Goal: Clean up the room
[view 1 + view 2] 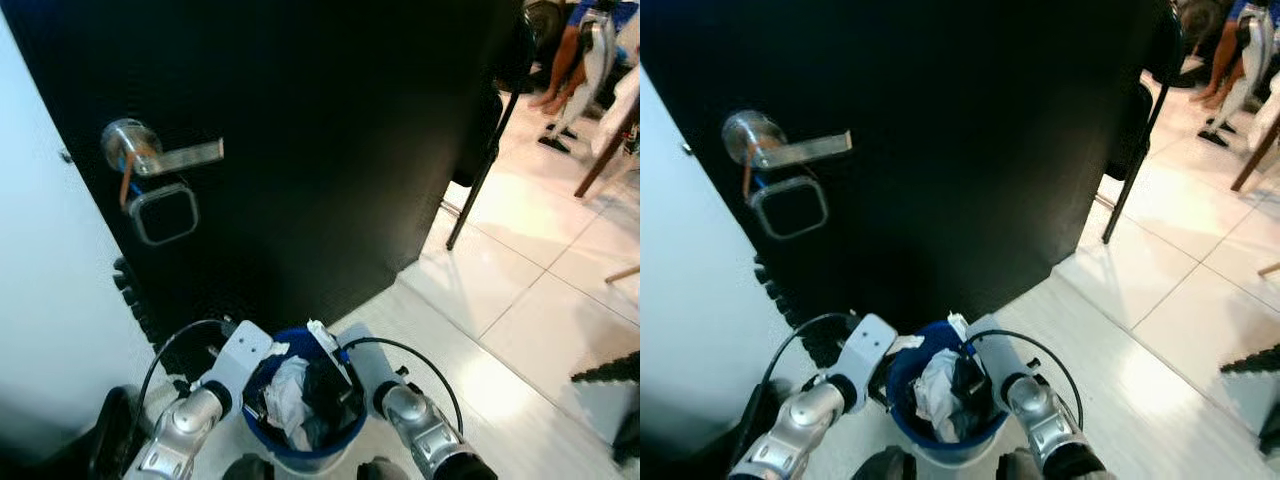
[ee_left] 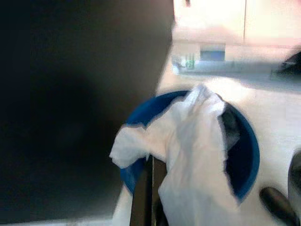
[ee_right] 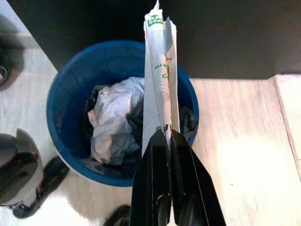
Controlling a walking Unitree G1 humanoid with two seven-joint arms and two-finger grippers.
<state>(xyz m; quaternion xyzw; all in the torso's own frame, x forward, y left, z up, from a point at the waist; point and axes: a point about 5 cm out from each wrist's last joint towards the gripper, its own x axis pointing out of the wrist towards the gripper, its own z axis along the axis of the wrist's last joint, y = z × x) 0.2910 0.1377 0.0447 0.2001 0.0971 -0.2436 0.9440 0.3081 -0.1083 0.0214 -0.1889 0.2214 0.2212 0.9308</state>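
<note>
A black door [image 1: 330, 150] is seen ahead, with a silver lever handle [image 1: 165, 152] and a square object hanging [image 1: 162, 213] below it, near the door's left edge. White tiled floor [image 1: 520, 290] is spread to the right, where a black chair leg [image 1: 480, 180] and a seated person's legs [image 1: 562, 70] are seen at the far right corner. A blue trash bin [image 3: 70, 94] is placed on the floor just before the door's bottom edge, between the two arms. Crumpled white paper [image 3: 113, 120] and dark scraps are held in the bin. The right tool [image 3: 168, 136] is clamped on a folded white printed wrapper [image 3: 160, 75], held upright over the bin's rim. The left tool [image 2: 151, 165] is closed, pinching a white tissue [image 2: 188, 141] that drapes over the bin's edge.
</note>
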